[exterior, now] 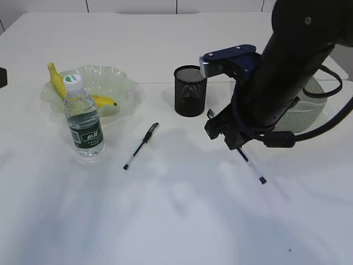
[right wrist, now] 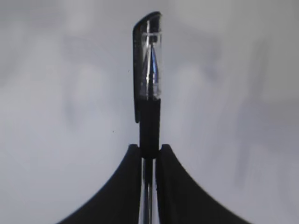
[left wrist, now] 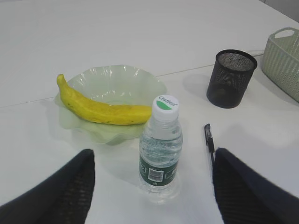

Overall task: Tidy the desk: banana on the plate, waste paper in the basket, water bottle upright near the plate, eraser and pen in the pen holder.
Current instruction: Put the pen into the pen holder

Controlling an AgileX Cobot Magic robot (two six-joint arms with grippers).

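The banana point(exterior: 56, 81) point(left wrist: 100, 111) lies on the pale green plate point(exterior: 118, 77) point(left wrist: 117, 77) at the left of the desk point(exterior: 176, 221). Just in front of the plate the water bottle point(exterior: 84, 118) point(left wrist: 160, 149) stands upright. My left gripper point(left wrist: 153, 154) is open, its fingers apart on either side of the bottle and short of it. My right gripper point(exterior: 234, 141) point(right wrist: 149, 148) is shut on a black pen point(exterior: 252, 165) point(right wrist: 148, 79), held above the desk to the right of the black mesh pen holder point(exterior: 190, 91) point(left wrist: 231, 78). Eraser and waste paper are out of view.
A second black pen point(exterior: 141, 146) point(left wrist: 209, 137) lies on the desk between the bottle and the pen holder. The grey-green basket point(exterior: 311, 107) point(left wrist: 285, 58) stands at the right, partly behind my right arm. A seam crosses the tabletop behind the holder.
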